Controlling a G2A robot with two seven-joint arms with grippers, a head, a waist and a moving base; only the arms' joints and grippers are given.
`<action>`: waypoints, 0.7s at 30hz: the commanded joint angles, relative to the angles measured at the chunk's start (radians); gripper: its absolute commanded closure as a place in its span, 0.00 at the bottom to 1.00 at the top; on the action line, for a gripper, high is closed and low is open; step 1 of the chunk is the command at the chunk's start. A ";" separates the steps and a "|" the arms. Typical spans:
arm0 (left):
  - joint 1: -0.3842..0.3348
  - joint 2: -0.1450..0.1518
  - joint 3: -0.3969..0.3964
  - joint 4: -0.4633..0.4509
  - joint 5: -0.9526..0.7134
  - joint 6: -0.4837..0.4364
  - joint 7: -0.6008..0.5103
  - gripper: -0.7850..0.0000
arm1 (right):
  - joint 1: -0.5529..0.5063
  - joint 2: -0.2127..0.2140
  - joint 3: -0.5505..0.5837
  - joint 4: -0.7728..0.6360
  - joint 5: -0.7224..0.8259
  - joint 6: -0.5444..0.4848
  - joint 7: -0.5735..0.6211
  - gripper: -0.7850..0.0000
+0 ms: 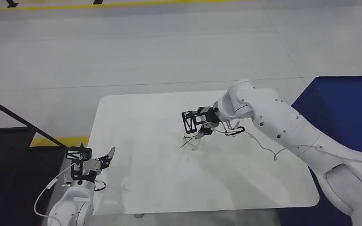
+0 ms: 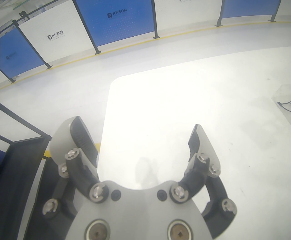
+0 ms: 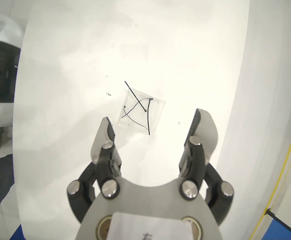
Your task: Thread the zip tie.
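Observation:
Four thin black zip ties (image 3: 136, 98) lie crossed in a small clear tray (image 3: 157, 108) on the white table (image 1: 141, 169). My right gripper (image 3: 153, 117) hangs open above the table, close to the tray's near side, with nothing between its fingers. In the top view the right gripper (image 1: 188, 124) sits over the middle of the table, and the zip ties (image 1: 189, 142) show just beneath it. My left gripper (image 2: 136, 122) is open and empty at the table's left front corner (image 1: 93, 153), far from the tray (image 2: 283, 100).
A black metal frame (image 1: 22, 127) stands off the table's left edge. A blue surface (image 1: 334, 107) lies to the right of the table. Blue and white barrier panels (image 2: 118, 20) line the far floor. A thin white cable (image 1: 266, 148) trails from the right arm.

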 commanded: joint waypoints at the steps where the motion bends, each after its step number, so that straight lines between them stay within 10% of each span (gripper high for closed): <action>1: 0.000 0.000 0.000 0.000 0.000 0.000 0.000 0.00 | 0.028 -0.009 -0.062 0.056 -0.010 0.000 -0.063 1.00; 11: 0.000 0.000 0.000 0.000 0.000 0.000 0.000 0.00 | -0.011 -0.129 -0.147 0.279 -0.261 0.000 -0.349 1.00; 17: 0.000 0.000 0.000 0.000 0.000 0.000 0.000 0.00 | -0.045 -0.221 -0.147 0.404 -0.404 0.000 -0.448 0.74; 21: 0.000 0.000 0.000 0.000 0.000 0.000 0.000 0.00 | -0.055 -0.275 -0.147 0.468 -0.464 0.000 -0.487 0.73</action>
